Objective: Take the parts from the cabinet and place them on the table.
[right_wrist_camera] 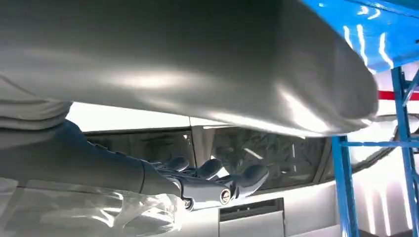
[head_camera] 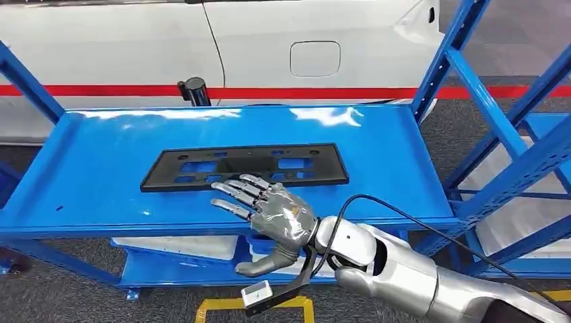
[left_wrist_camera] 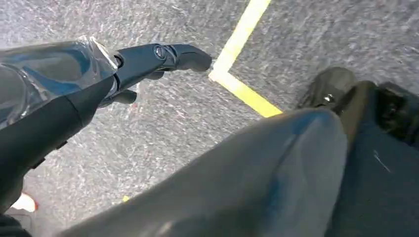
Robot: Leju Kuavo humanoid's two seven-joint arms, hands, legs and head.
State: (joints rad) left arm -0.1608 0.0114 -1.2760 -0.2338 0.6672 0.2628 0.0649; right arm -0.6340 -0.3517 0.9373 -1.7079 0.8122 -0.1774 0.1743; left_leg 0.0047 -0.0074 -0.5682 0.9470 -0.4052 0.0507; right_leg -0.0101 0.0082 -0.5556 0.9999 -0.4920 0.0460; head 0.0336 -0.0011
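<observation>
- The flat black plastic plate with rectangular cut-outs (head_camera: 244,167) lies on the glossy blue metal shelf (head_camera: 101,195) of the open blue rack, at the shelf's middle, its long side parallel to the front lip.
- The silver right hand (head_camera: 269,208) is stretched over the shelf from 5 o'clock, palm down; its fingers (head_camera: 237,190) are spread and nearly straight, their tips at or over the plate's near edge, the thumb hanging below the front lip. It grips nothing; whether the tips touch the plate I cannot tell.
- The left hand (left_wrist_camera: 74,94) hangs over the grey speckled floor (left_wrist_camera: 316,34) beside yellow floor tape (left_wrist_camera: 242,37), dark fingers loosely extended, holding nothing.
- Judged progress: early. The part is unlifted, and no table can be seen.
- Remaining: grasp, lift clear of the rack, carry, set down.
</observation>
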